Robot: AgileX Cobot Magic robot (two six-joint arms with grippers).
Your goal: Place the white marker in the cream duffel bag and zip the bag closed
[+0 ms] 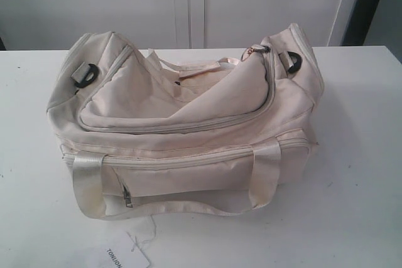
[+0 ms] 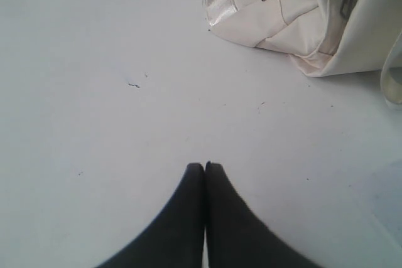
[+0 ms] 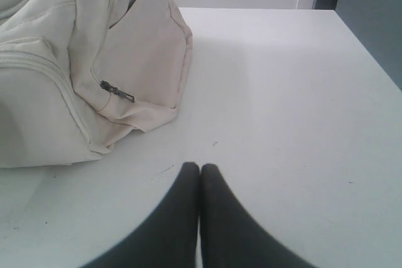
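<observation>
Bag: the large soft cream fabric duffel bag (image 1: pixel 188 117) is sitting in the middle of the white table (image 1: pixel 364 186), its top panel sagging inward
Zip pull: the gold ring zip pull (image 1: pixel 251 51) is resting at about 1 o'clock on the bag, just beside a black strap ring (image 1: pixel 295 61); a second black strap ring (image 1: pixel 85 73) is showing at 9 o'clock
Handle: the pale webbing handle (image 1: pixel 85 186) is drooping down the near side, looping past a small dark side-pocket zip pull (image 1: pixel 127 198)
Tag: a white paper tag (image 1: pixel 125 257) is lying on the table at 7 o'clock of the bag
Left gripper: the left gripper (image 2: pixel 205 166) is hovering over bare table, dark fingers pressed together and carrying nothing, a corner of the bag near it
Right gripper: the right gripper (image 3: pixel 200 166) is doing the same, fingers pressed tight with nothing between them, the bag's end near it
Marker: the white marker is not showing in any view, so cannot tell where it is lying
</observation>
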